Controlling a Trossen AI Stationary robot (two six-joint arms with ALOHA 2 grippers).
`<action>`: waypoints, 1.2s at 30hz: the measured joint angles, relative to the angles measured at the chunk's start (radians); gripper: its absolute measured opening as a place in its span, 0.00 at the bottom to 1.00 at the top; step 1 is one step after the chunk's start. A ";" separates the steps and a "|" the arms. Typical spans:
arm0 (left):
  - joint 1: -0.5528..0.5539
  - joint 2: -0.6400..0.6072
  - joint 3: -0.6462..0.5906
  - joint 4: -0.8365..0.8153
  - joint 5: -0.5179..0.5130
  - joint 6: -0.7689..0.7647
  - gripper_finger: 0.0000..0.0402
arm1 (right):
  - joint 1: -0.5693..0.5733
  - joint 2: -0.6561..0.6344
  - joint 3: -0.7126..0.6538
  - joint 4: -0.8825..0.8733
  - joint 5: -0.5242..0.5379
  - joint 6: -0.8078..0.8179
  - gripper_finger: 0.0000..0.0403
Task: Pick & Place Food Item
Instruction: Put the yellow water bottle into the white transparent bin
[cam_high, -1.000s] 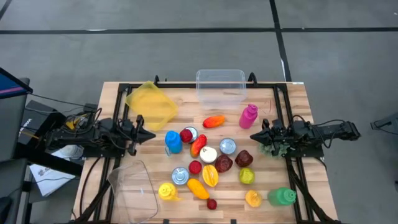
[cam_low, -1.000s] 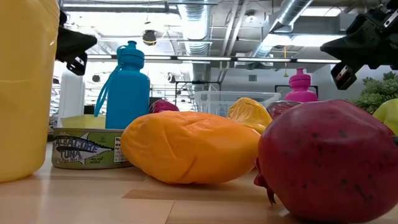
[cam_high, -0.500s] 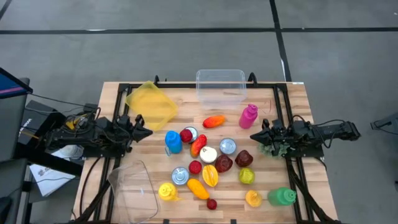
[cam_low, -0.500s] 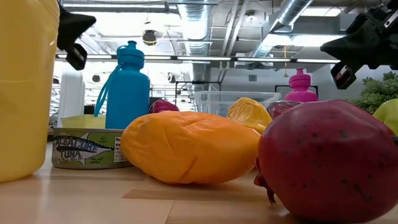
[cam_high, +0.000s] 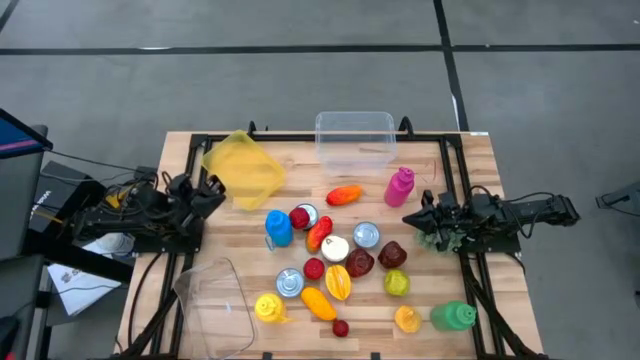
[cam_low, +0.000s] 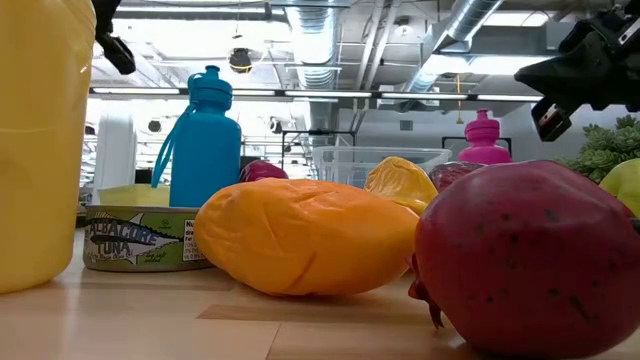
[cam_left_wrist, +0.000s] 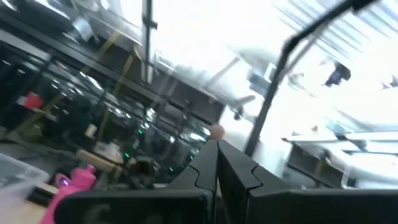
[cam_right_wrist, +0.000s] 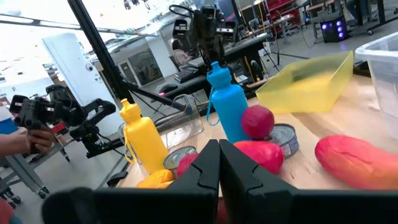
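Since the earlier frame: left gripper (cam_high: 210, 187) raised and tilted upward, fingers pressed together, holding nothing, just beside yellow container (cam_high: 243, 167). Right gripper (cam_high: 408, 219) unchanged, fingers together, empty, near pink bottle (cam_high: 399, 186). Food items, among them orange-red fruit (cam_high: 344, 195), clustered mid-table (cam_high: 470, 160) between both grippers.

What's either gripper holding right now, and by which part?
Nothing. The left gripper sits shut at the table's left edge, the right gripper shut near the pink bottle; both sets of fingers are closed on empty air.

The low view crops the yellow bottle (cam_low: 40, 140) at nine o'clock and the pomegranate (cam_low: 530, 260) at four. The left wrist view is blurred.
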 joint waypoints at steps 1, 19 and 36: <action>0.000 0.000 0.000 0.005 -0.025 0.000 0.00 | 0.000 0.000 0.000 0.016 0.000 0.000 0.00; 0.000 0.235 0.204 -0.014 -0.254 -0.031 0.00 | -0.002 0.000 0.000 0.065 -0.003 0.000 0.00; -0.002 0.890 1.097 -0.829 0.118 0.238 0.39 | -0.001 0.000 0.001 0.065 -0.003 0.000 0.00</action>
